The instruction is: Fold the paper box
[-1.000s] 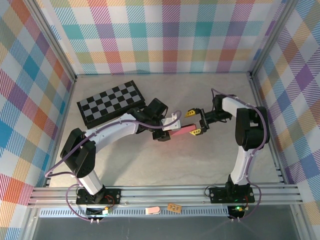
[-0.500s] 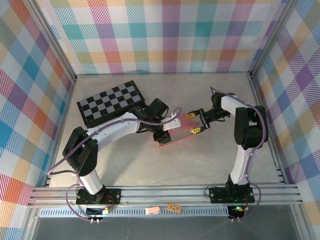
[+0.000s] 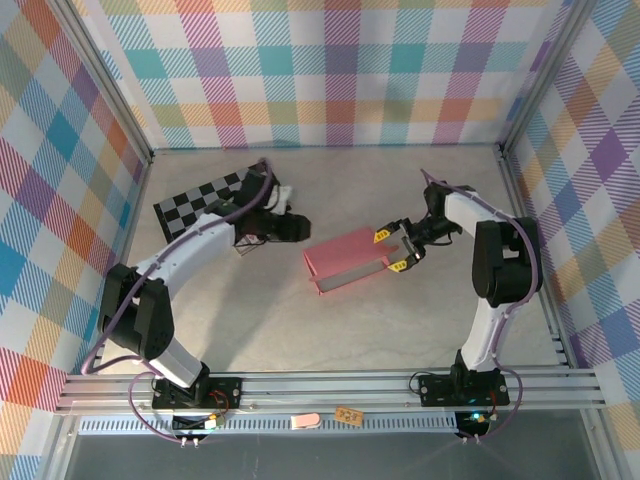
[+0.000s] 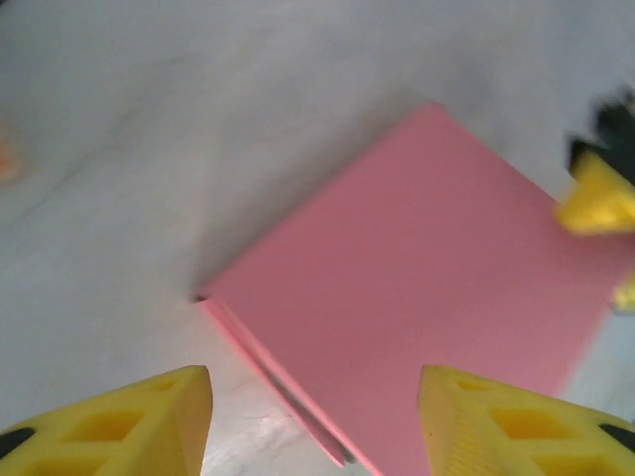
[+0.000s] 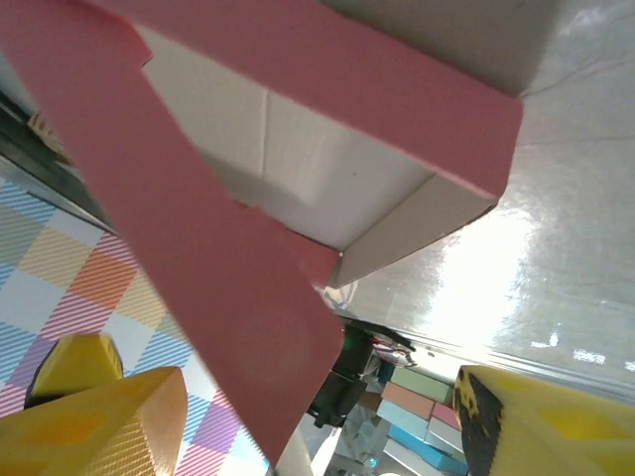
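Jaws spread and empty on the left gripper (image 3: 295,228), beside the checkered board (image 3: 195,200). The paper box (image 3: 345,258) lies mid-worktop (image 3: 300,330): matte pink thin card, a flattish rectangular sleeve. Right gripper (image 3: 392,251) jaws apart at the box's right end. Left wrist view gives the smooth top face; right wrist view gives the open end, pale grey inside, with a pink flap (image 5: 198,248).

Paper box (image 3: 345,259) looks like thin matt pink cardboard, dull grey-white inside. The desk (image 5: 541,238) under it is smooth, pale, stone-patterned, glossy where light glares off it. My yellow fingers (image 4: 119,416) look like matt moulded plastic.
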